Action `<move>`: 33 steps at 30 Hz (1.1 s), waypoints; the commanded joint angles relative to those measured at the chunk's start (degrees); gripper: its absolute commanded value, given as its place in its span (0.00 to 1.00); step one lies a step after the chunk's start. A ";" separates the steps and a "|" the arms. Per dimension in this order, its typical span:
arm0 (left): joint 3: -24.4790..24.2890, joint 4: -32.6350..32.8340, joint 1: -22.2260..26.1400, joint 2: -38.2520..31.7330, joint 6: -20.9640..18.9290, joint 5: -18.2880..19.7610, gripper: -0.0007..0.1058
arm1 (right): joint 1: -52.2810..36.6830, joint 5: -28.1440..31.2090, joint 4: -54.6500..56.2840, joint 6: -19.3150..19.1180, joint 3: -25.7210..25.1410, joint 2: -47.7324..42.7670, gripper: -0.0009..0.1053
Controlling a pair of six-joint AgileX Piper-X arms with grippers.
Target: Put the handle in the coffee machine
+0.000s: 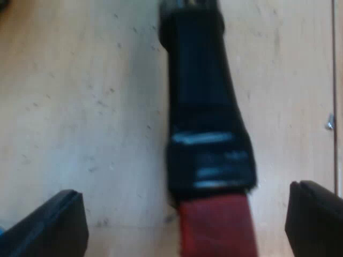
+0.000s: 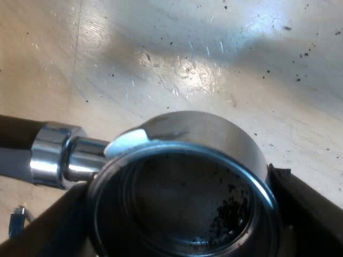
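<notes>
one metal holder [image 2: 182, 160] clenched in right tool [image 2: 177, 219]; left tool [image 1: 187, 214] released, astride one red-ended handle [image 1: 206, 107].

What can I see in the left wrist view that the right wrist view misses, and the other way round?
Left wrist view: the handle's red end, sitting between the open black fingers of the left gripper. Right wrist view: the round shiny metal holder basket with dark coffee specks inside, its chrome collar, and the right gripper closed against the basket's sides. Shared: the pale speckled wooden table and the holder's dark handle.
</notes>
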 commanded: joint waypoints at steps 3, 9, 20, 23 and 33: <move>3.85 -1.94 0.24 -0.03 1.06 0.11 0.73 | 0.14 -1.49 -0.68 -1.01 -0.91 -1.14 0.01; 3.85 -5.38 1.43 -0.03 0.23 0.33 0.73 | 0.14 -1.49 -0.68 -1.01 -0.91 -1.14 0.01; 3.50 -4.30 1.43 -0.03 0.23 0.33 0.60 | 0.14 -1.62 -0.68 -0.86 -0.91 -1.14 0.01; 3.50 -4.42 1.43 -0.03 0.23 0.33 0.50 | 0.14 -1.62 -0.68 -0.15 -0.91 -1.14 0.01; 3.50 -4.43 1.43 -0.03 0.23 4.29 0.43 | 0.14 -1.41 -0.79 0.52 -0.91 -1.14 0.01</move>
